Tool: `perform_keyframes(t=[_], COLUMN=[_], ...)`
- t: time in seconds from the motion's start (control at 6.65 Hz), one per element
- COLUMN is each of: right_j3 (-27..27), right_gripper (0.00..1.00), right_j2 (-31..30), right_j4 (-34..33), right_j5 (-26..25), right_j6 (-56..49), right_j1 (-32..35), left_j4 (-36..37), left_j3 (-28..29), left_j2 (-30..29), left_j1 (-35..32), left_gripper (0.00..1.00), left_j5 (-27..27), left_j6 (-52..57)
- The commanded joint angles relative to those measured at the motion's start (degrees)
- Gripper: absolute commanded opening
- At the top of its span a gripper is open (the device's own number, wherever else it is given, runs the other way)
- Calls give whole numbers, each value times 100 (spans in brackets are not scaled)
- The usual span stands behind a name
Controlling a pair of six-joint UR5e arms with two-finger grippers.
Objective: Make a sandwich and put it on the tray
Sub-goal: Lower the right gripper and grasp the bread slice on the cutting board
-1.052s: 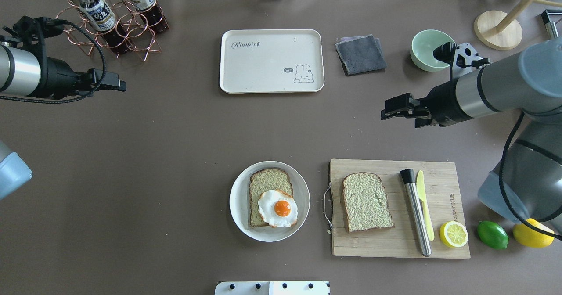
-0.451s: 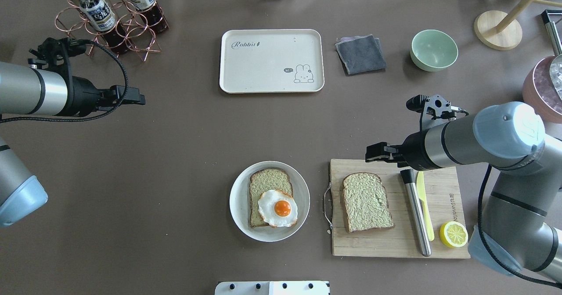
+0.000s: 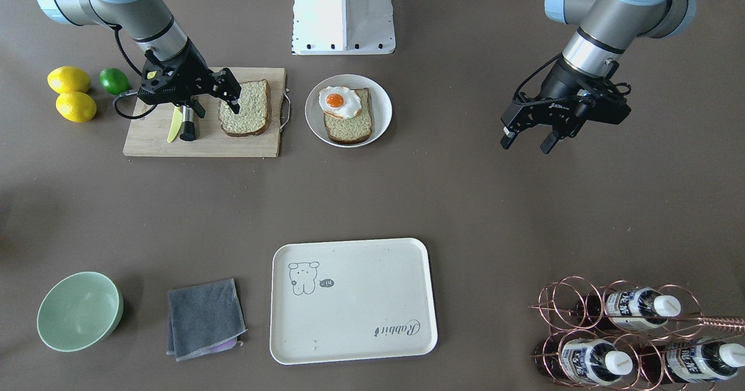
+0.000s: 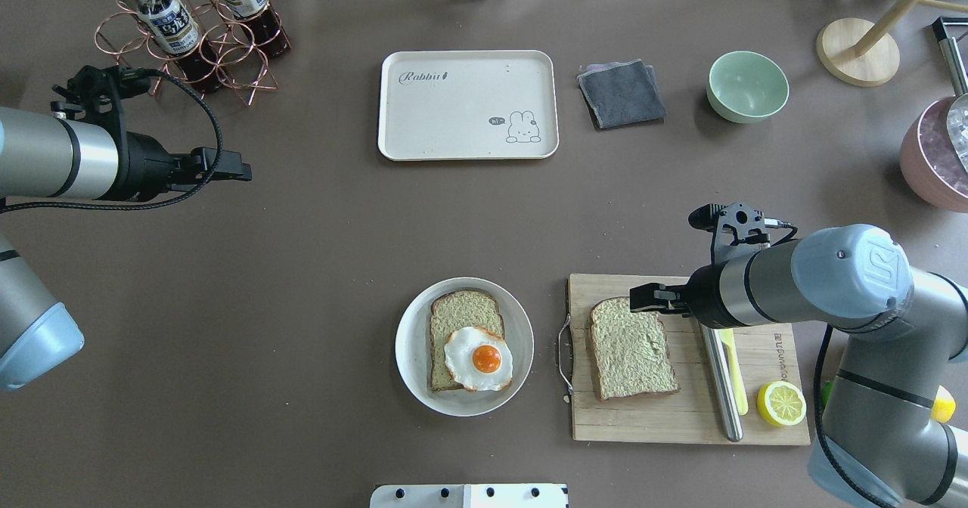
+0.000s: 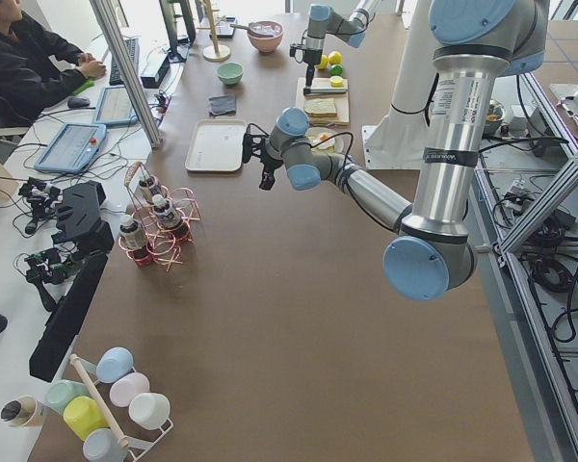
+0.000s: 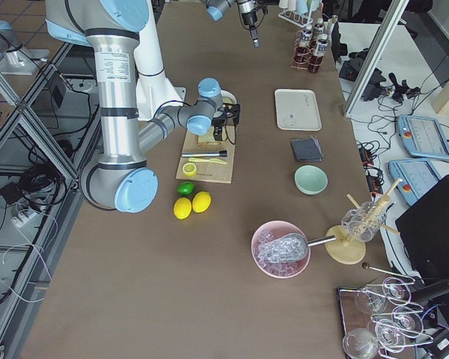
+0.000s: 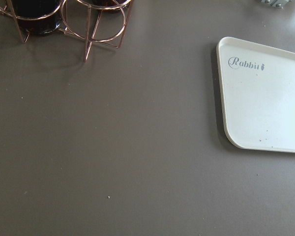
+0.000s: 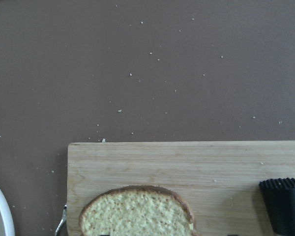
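Observation:
One bread slice (image 4: 631,349) lies on the wooden cutting board (image 4: 681,417). It also shows in the right wrist view (image 8: 137,214). The other bread slice (image 4: 465,315) lies on a round white plate (image 4: 412,364) with the fried egg (image 4: 478,358) on top. The cream tray (image 4: 467,105) sits bare at the far middle. My right gripper (image 4: 639,298) is open and empty, just above the board slice's far right corner (image 3: 219,110). My left gripper (image 3: 527,145) is open and empty, above bare table at the left (image 4: 242,171).
A steel muddler (image 4: 718,387), a yellow knife (image 4: 735,387) and a lemon half (image 4: 781,404) lie on the board's right part. A grey cloth (image 4: 622,94) and a green bowl (image 4: 747,86) sit right of the tray. A copper bottle rack (image 4: 189,32) stands far left.
My right arm has swung toward me and leftward, from above bare table to over the board slice's far edge. My left gripper moved right a little, then held still.

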Motion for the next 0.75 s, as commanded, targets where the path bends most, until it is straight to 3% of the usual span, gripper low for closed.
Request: perform_keyframes(t=[0.0, 0.3, 0.45, 0.6], right_j3=[-152, -188, -188, -188], right_gripper=[82, 74, 65, 64], right_j2=[-36, -27, -18, -18], right_j4=[3, 12, 12, 12], right_j5=[-187, -241, -311, -451], right_j6=[-5, 30, 100, 136], right_j1=[-155, -234, -330, -435], left_j4=[0, 0, 0, 0], left_j3=[3, -14, 3, 21], left_j2=[-3, 6, 6, 6], left_j1=[0, 0, 0, 0], left_gripper=[97, 97, 97, 97], left_j5=[0, 0, 0, 0], left_j6=[9, 0, 0, 9])
